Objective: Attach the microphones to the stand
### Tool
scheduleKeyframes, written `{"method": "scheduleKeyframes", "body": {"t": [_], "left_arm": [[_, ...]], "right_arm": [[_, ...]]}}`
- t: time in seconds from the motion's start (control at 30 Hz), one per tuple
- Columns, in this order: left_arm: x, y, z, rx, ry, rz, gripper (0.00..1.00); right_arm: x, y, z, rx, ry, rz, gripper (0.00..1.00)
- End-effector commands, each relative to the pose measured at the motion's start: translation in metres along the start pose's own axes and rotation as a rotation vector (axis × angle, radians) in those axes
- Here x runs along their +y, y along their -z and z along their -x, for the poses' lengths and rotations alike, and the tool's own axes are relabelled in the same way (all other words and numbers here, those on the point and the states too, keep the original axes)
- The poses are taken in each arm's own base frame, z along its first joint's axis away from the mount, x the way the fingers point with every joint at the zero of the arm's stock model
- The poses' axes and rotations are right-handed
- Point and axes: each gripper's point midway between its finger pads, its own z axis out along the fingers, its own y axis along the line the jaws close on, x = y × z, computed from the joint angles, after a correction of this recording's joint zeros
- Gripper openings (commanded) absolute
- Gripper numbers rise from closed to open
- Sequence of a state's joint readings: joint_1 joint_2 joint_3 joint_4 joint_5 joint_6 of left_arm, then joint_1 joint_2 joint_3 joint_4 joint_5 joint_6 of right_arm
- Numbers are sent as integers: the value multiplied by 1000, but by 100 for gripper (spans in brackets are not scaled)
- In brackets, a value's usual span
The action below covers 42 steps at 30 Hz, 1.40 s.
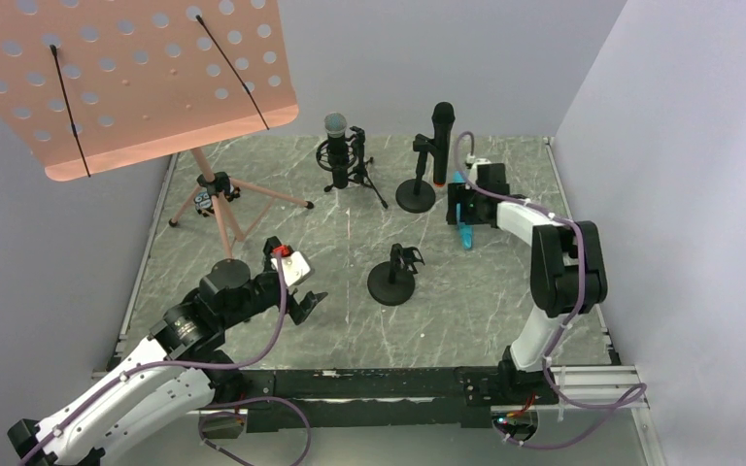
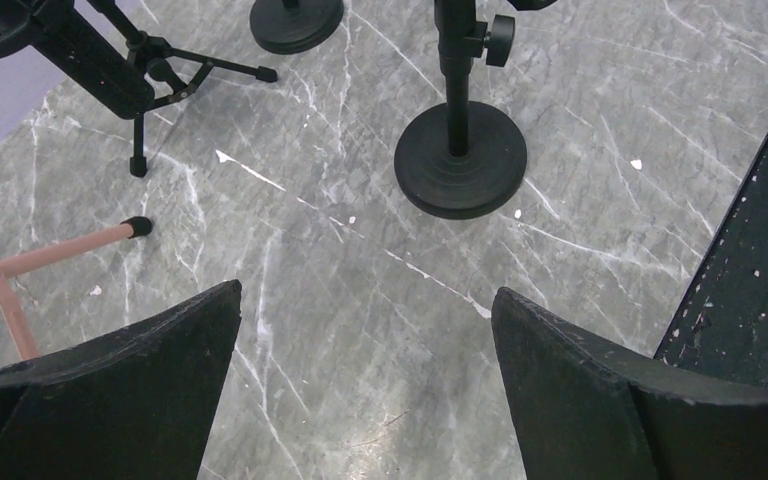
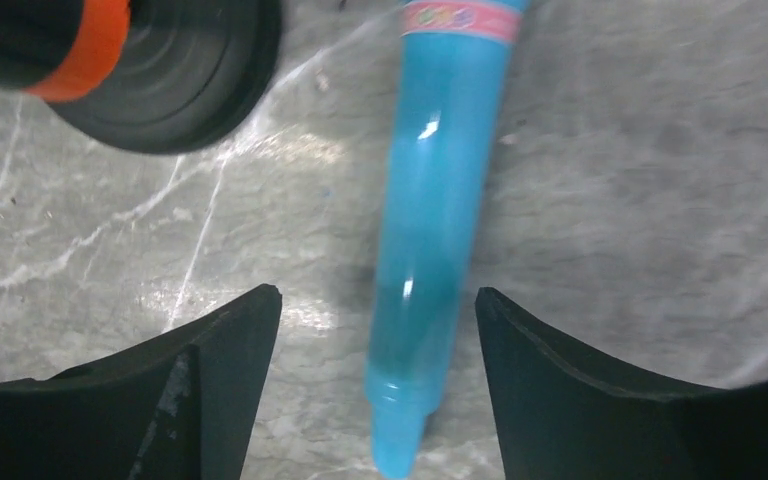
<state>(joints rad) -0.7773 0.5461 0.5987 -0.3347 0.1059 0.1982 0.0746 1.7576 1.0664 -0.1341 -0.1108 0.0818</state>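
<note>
Pink music stand (image 1: 126, 78) overhangs the far left of the table (image 1: 369, 335); it's out of your way. Two stands are filled: the tripod stand (image 1: 342, 173) holds the silver-mesh microphone (image 1: 336, 126), and the round-base stand (image 1: 415, 194) holds the black microphone (image 1: 442, 136) with the orange end. The empty stand (image 1: 390, 284) sits mid-table, clip free. Your left gripper (image 2: 365, 295) hovers near it, wide open, holding nothing.

Risks, my read:
- The round-base stand is just beside your pick, and its base and the orange end show in the right wrist view. Lift or swing toward it and you knock it over.
- The blue microphone (image 3: 438, 200) is a smooth round barrel lying flat. Close off-centre and the nearer finger shoves or rolls it away.
- The empty stand is well apart from the pick, so a weak hold could slip in transit.

Your right gripper (image 3: 378, 300) is wide open, holding nothing, directly over the blue microphone. The barrel runs between the fingers without touching them, nearer the right-hand one in that view, narrow tail toward the wrist. I can't tell the tip height above the table.
</note>
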Motion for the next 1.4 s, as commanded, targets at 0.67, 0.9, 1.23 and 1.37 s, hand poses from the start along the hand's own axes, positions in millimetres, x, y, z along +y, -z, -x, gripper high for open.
{"method": "scheduleKeyframes", "body": {"t": [0.67, 0.9, 1.23, 1.37], "left_arm": [[-1, -9, 10, -7, 82, -41, 99], [-9, -23, 54, -114, 317, -135, 99], [-21, -35, 167, -431, 614, -372, 99], [-17, -61, 192, -440, 712, -423, 99]], "right_arm": [[-44, 52, 33, -125, -126, -3, 6], [-47, 157, 88, -405, -97, 146, 0], [80, 301, 71, -627, 374, 786, 0], [113, 312, 47, -589, 449, 987, 0]]}}
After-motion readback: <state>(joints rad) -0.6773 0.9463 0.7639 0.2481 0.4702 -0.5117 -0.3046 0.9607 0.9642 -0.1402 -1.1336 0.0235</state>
